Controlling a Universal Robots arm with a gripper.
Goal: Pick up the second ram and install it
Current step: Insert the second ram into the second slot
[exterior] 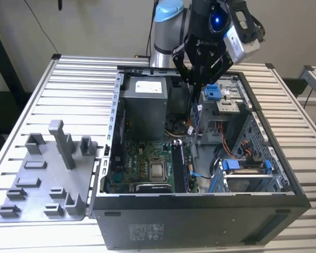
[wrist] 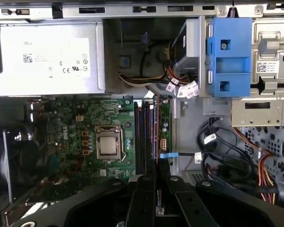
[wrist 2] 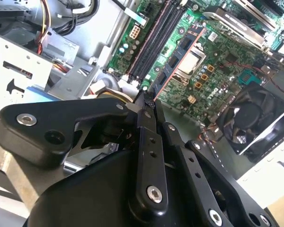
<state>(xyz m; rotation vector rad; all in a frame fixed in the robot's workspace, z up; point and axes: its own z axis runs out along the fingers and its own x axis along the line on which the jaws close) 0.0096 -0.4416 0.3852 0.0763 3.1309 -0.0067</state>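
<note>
Second ram point(wrist 2: 180, 56) is clamped edgewise between the gripper's point(wrist 2: 146, 100) fingers and hung over the memory slots point(wrist 2: 154, 42), presumably for alignment with one.

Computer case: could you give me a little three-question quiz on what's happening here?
1. True or false: the gripper holds the ram above the open case.
2. What colour is the tray beside the case? A) grey B) red C) yellow
3. Fill in: the ram hangs over the green ____.
Key: 1 true; 2 A; 3 motherboard.
</note>
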